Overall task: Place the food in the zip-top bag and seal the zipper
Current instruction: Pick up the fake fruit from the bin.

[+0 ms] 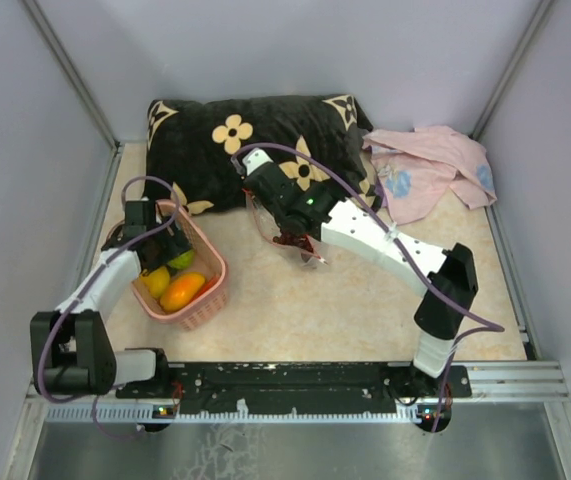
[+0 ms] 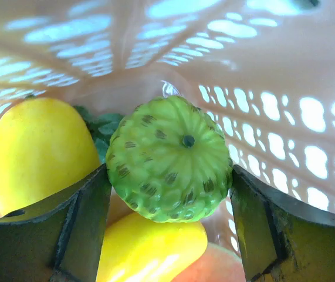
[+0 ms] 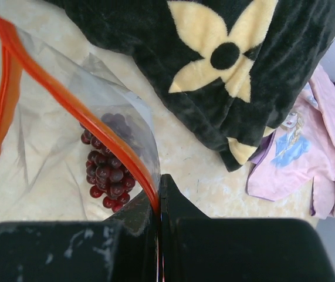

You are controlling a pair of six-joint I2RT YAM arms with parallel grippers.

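Flowered black pillow (image 1: 255, 140) at the rear of the surface (image 1: 365, 310). Zip-top bag (image 3: 38, 153) lies before it, mouth agape, its zipper (image 3: 67, 100) pinched in the clenched right tool (image 3: 158, 200); grape bunch (image 3: 110, 176) inside. Pink basket (image 1: 210, 285), left: left tool (image 2: 167, 194) grasps the green fruit (image 2: 170, 147) beside a yellow fruit (image 2: 38, 153).
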